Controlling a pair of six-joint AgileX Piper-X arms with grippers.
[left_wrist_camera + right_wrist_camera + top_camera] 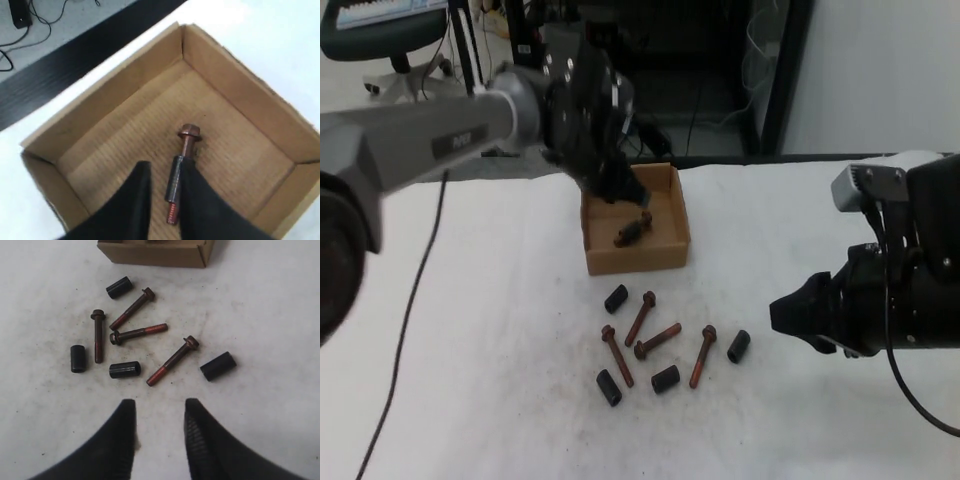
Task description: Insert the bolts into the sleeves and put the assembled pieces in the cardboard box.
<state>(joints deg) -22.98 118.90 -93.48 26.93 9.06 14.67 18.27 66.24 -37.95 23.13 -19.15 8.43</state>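
Loosely, left pincer (163, 171) gapes above sleeved bolt (176, 186) in box (240, 100); right pincer (160, 406) gapes near bolts (172, 361).

left hand (165, 167) parted, far forward; right hand (160, 402) parted

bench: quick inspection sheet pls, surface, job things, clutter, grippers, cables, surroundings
surface: white bench cover, dark smudges around the loose parts
job's things: cardboard box; one assembled piece lying in it; four loose bolts and four loose sleeves on the bench in front of the box
clutter: nothing seen
grippers: left gripper open above the box floor, the assembled piece below its fingers; right gripper open, over the bench near the loose parts
cables: black cable lying across the bench's left side; second cable hanging from the right arm
surroundings: office chair and dark frame behind the bench
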